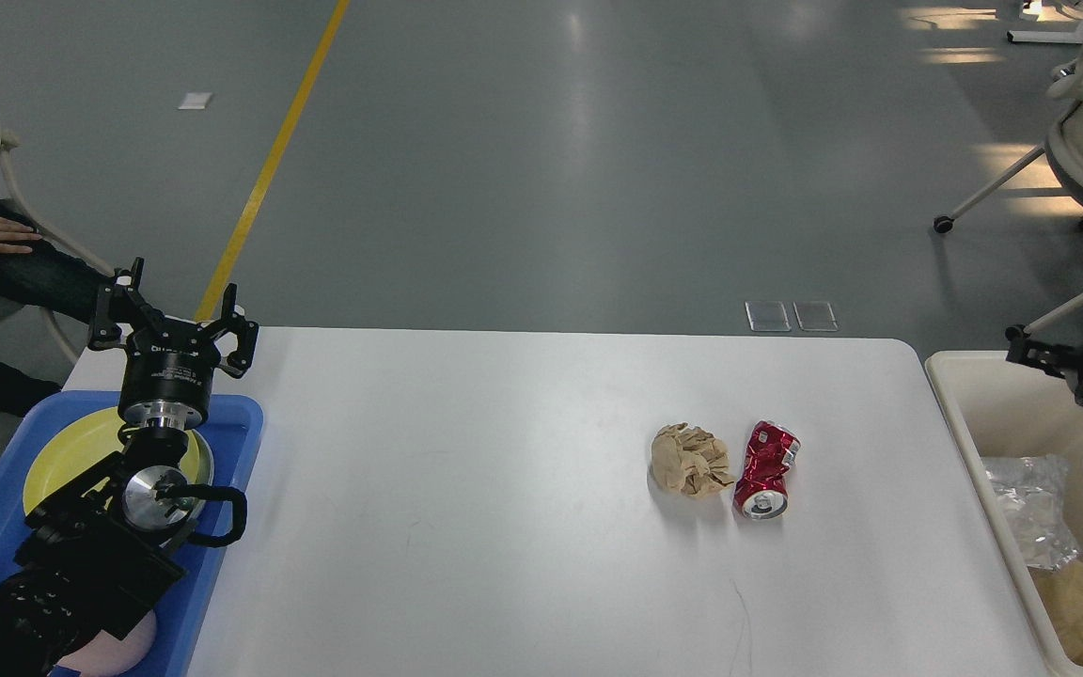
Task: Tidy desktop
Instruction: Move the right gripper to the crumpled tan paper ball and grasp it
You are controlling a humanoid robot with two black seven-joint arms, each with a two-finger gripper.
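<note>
The white desk (504,489), the surface to be tidied, fills the lower middle of the head view, flanked by a blue tray (222,527) at its left end and a cream bin (969,442) just off its right end. Two pieces of rubbish lie on it, right of centre: a crumpled brown paper ball (690,460) and a crushed red can (766,470), just beside each other, possibly touching, the can nearer the bin.

The bin already holds a scrunched piece of clear, shiny plastic wrap (1030,512) and some brown paper or card (1082,611) below it. The right gripper (1035,353) hangs above the bin at the right edge of the view; it carries nothing visible, but it is dark and partly cut off, so whether its jaws stand apart or together cannot be told. The left gripper (170,320) hovers over the far end of the tray, above a yellow plate (67,451), its jaws spread apart and holding nothing.

The step in hand appears to be clearing rubbish into the bin, with the wrap dealt with and the can and paper ball not yet done. The next move likely calls for the right arm to reach across to the can, the closer piece, with jaws open wide enough to straddle its dented body without nudging the paper ball.
</note>
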